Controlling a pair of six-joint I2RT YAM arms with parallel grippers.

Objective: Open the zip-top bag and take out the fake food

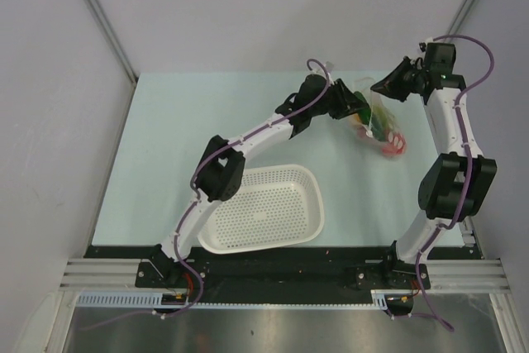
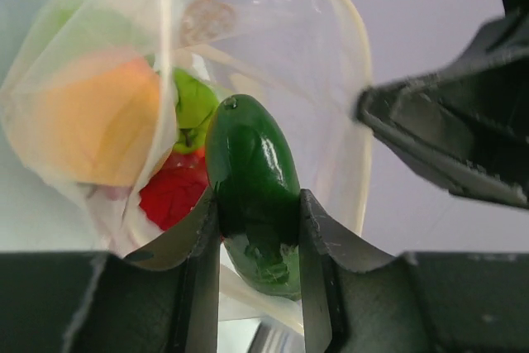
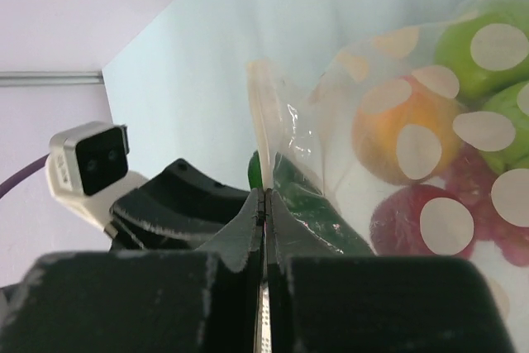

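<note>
Cucumber (image 2: 252,155), dark green, sits clamped in part-closed left gripper (image 2: 258,200) inside mouth of zip-top bag (image 1: 378,117) at far right of table (image 1: 165,138), while right gripper (image 3: 264,196), fully closed, pinches bag rim, likely holding it open for pull-out.

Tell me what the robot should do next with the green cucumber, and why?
Probably draw the left fingers straight back, out of the clear floppy zip-top bag. They are clamped around the dark green plastic cucumber at the bag's open mouth, while the right fingers pinch the bag's edge, steadying it.
</note>
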